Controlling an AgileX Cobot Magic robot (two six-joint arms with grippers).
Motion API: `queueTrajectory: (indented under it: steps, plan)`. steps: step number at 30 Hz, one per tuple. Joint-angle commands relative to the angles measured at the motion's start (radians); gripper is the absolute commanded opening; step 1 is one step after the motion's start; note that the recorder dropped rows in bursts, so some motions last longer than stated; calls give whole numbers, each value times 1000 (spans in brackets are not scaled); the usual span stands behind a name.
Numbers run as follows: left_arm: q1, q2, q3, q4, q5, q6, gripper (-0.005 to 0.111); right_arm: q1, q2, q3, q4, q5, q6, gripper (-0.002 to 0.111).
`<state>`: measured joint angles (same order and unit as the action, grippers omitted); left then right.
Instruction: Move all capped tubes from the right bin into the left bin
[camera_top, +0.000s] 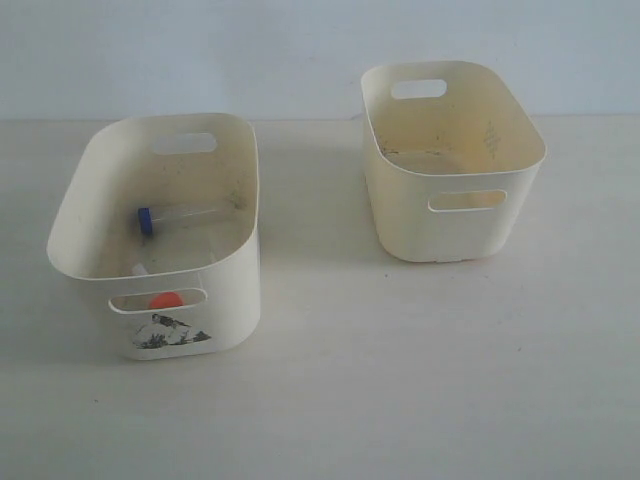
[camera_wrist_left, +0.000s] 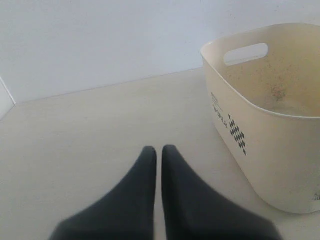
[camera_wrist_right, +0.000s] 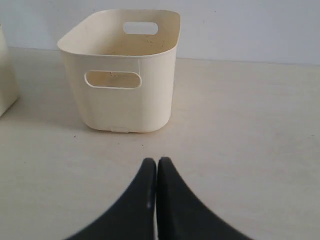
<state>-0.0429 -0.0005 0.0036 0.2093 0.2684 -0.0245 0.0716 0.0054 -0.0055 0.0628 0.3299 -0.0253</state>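
Observation:
The left bin (camera_top: 236, 290), the one with the torn black-and-grey sticker (camera_top: 168, 335), holds a blue-capped tube (camera_top: 180, 215) lying on its floor. An orange cap (camera_top: 165, 299) shows through its front handle slot. The end of a clear tube (camera_top: 140, 268) peeks over the near wall, its cap hidden. No tube shows in the visible part of the right bin (camera_top: 450, 225). Neither gripper appears in the exterior view. My left gripper (camera_wrist_left: 159, 148) is shut over bare table beside the left bin (camera_wrist_left: 280, 165). My right gripper (camera_wrist_right: 156, 160) is shut, well short of the right bin (camera_wrist_right: 125, 107).
Both bins stand on a pale table (camera_top: 400, 380) with a light wall (camera_top: 300, 50) behind. A gap of table separates them. A sliver of the left bin (camera_wrist_right: 5, 75) shows in the right wrist view.

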Motion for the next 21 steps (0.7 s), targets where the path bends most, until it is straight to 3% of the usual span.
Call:
queueTrajectory:
  steps: [1, 7, 16, 21]
  plan:
    - [-1, 0, -4, -4, -8, -13, 4, -4, -5, 5, 10, -3, 2, 0]
    - [-1, 0, -4, -4, -8, -13, 4, -4, -5, 5, 4, -1, 17, 0]
    - [-1, 0, -4, -4, -8, -13, 4, -111, -5, 5, 1, 4, 17, 0]
    - [-1, 0, -4, -4, -8, -13, 4, -112, -5, 5, 1, 23, 20, 0]
